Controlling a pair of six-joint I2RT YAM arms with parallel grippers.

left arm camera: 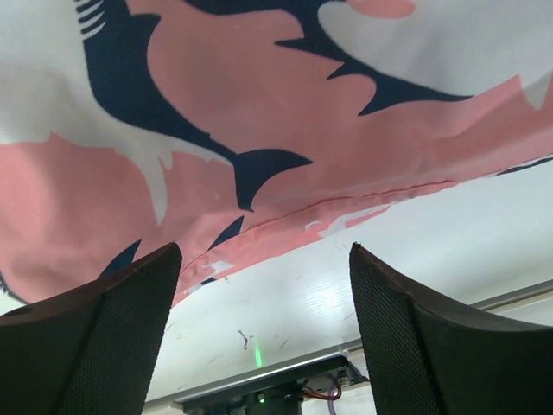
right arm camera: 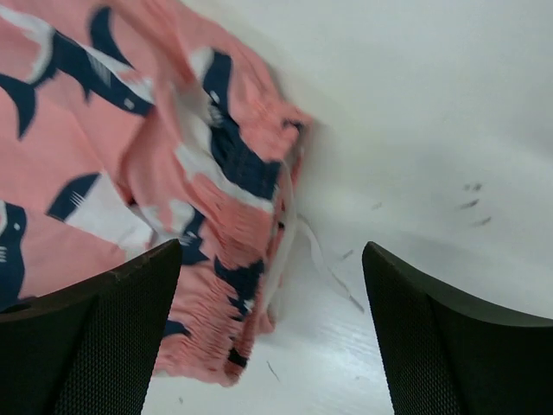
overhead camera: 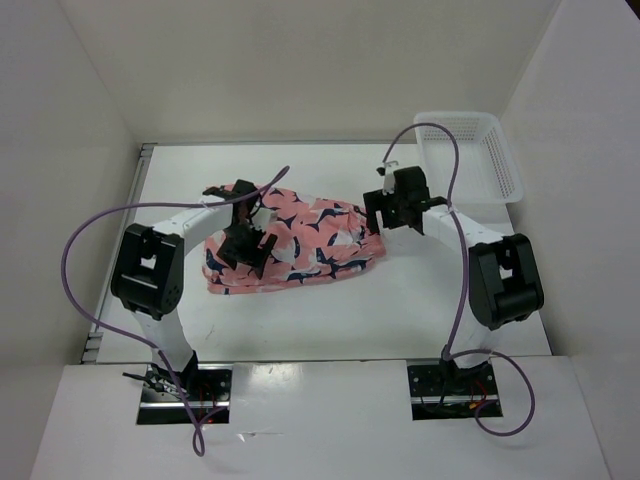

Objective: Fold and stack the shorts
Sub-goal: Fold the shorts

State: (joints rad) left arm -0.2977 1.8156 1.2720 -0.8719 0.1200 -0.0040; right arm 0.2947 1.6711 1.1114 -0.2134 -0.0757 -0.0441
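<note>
The salmon-pink shorts [overhead camera: 300, 245] with navy and white fish shapes lie loosely spread at the middle of the white table. My left gripper [overhead camera: 247, 250] hovers over their left part, open and empty; in the left wrist view the fabric [left arm camera: 259, 112] fills the top and its hem runs just beyond my fingertips [left arm camera: 147, 294]. My right gripper [overhead camera: 385, 210] is open and empty at the shorts' right end; in the right wrist view the gathered waistband [right arm camera: 233, 216] and a white drawstring lie between and left of my fingers [right arm camera: 406, 303].
A white plastic mesh basket [overhead camera: 470, 155] stands at the back right of the table. White walls enclose the table on three sides. Purple cables loop over both arms.
</note>
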